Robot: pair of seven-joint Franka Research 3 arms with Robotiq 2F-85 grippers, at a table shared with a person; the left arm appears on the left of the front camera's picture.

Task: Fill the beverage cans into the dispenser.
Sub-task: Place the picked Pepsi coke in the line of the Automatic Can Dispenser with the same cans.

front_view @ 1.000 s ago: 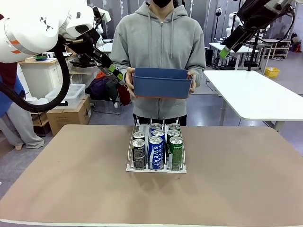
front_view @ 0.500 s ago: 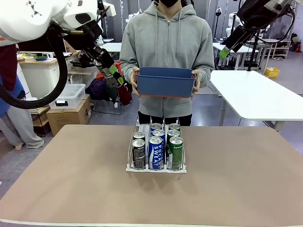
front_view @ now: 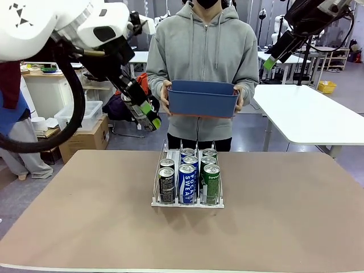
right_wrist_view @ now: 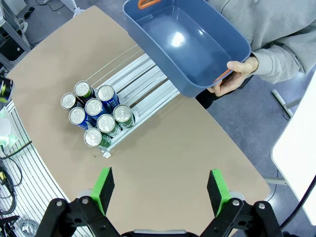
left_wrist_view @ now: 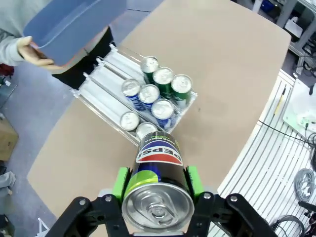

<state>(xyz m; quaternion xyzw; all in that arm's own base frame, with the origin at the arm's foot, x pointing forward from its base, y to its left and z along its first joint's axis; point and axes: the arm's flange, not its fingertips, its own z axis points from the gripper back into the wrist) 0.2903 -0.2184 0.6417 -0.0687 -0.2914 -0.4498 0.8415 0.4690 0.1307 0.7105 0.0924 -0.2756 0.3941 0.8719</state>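
My left gripper (left_wrist_view: pixel 157 183) is shut on a dark Pepsi beverage can (left_wrist_view: pixel 158 175), its silver top facing the wrist camera. From the front, the left gripper (front_view: pixel 149 115) hangs high above the table, left of the person's bin and up-left of the dispenser (front_view: pixel 157 202). This white wire rack stands mid-table with several beverage cans (front_view: pixel 187 182) at its near end: black left, blue-and-white middle, green right. Below the held can lie the dispenser (left_wrist_view: pixel 101 74) and the cans (left_wrist_view: pixel 150 94). My right gripper (right_wrist_view: pixel 161 191) is open and empty high up, well to the right of the dispenser (right_wrist_view: pixel 148 74) and its cans (right_wrist_view: pixel 96 116); from the front, the right gripper (front_view: pixel 272 57) is up at the right.
A person at the far side holds an empty blue bin (front_view: pixel 203 98) in both hands above the dispenser's far end; the bin (right_wrist_view: pixel 190 47) also shows from above. A white table (front_view: pixel 310 114) stands at the back right. Bare brown tabletop (front_view: pixel 85 216) surrounds the rack.
My left gripper has moved right and down with the can, closer to the dispenser. The person has shifted the blue bin slightly right. The right arm has not moved.
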